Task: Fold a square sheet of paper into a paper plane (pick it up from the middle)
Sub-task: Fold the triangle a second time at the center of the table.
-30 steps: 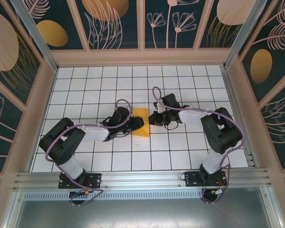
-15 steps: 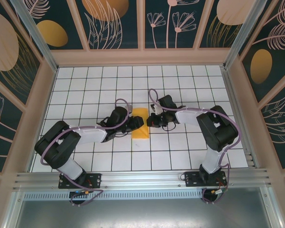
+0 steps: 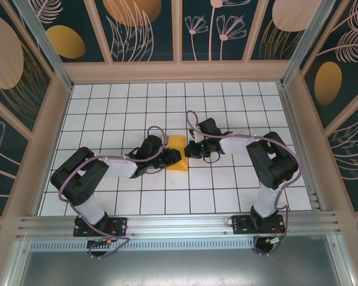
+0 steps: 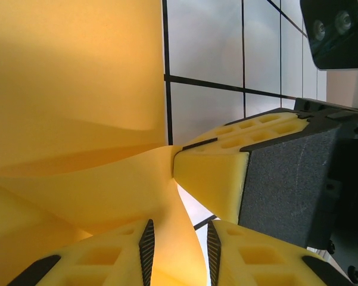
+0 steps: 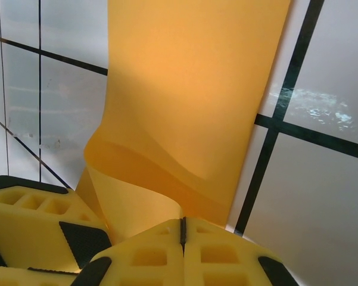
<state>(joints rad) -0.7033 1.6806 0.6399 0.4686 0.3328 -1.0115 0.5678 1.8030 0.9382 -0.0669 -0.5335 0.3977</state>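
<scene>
1. Centrally on the worktop [image 3: 226,107] lies the square sheet of paper [image 3: 177,152], creased and partly lifted.
2. Pressed together, the right gripper [image 5: 181,225] pinches its edge.
3. Around a raised fold stands the left gripper [image 4: 179,231]; I cannot tell if it grips.

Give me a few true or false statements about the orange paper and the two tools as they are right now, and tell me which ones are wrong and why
1. The sheet of paper sits between the left tool and the right tool. True.
2. The right tool's jaws stand wide open. False: they are closed together, pinching an edge of the paper.
3. The sheet lies perfectly flat on the table. False: part of it curls up off the tiles toward the tools.
4. A gap shows between the left tool's fingers, with paper running through it. True.
5. The paper rests against the back wall. False: it is near the middle of the table.
</scene>
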